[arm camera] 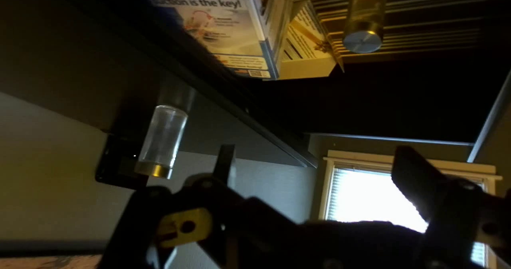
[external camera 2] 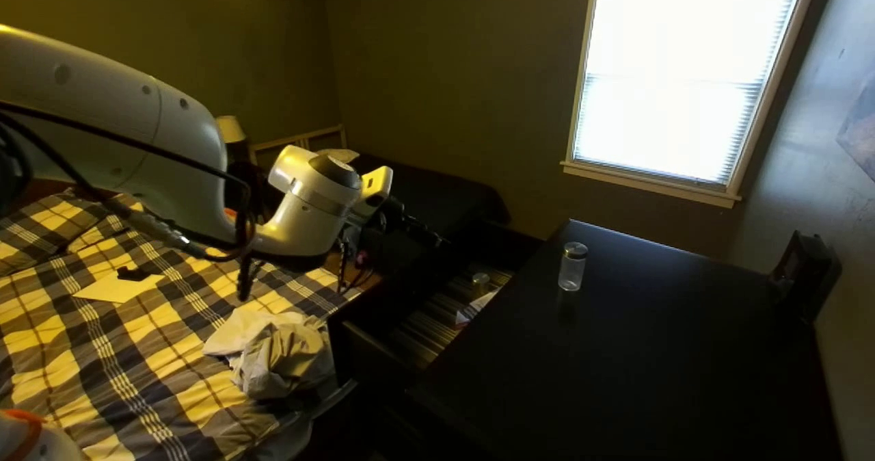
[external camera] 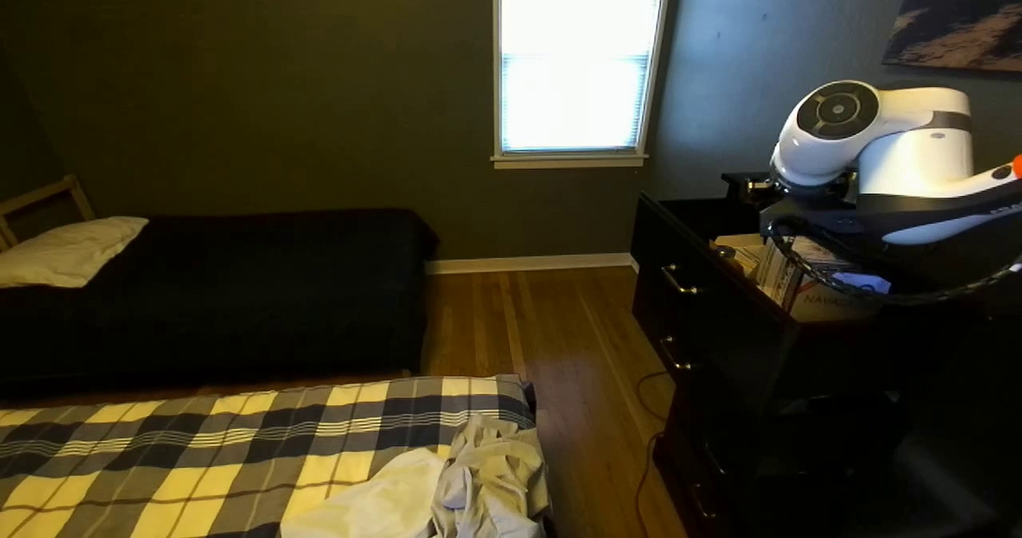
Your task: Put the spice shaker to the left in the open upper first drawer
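A clear spice shaker with a metal lid stands upright on the black dresser top. It also shows in the wrist view, where the picture stands upside down. A second shaker, yellow-brown in the wrist view, stands in the open top drawer; its top shows in an exterior view. My gripper is open with nothing between its fingers. In an exterior view my gripper is beside the drawer, on the bed side, apart from both shakers. In an exterior view the arm hides most of it.
Boxes and books fill the drawer's near part in an exterior view; a box also shows in the wrist view. A dark object stands at the dresser's back against the wall. A plaid bed with crumpled cloth lies opposite.
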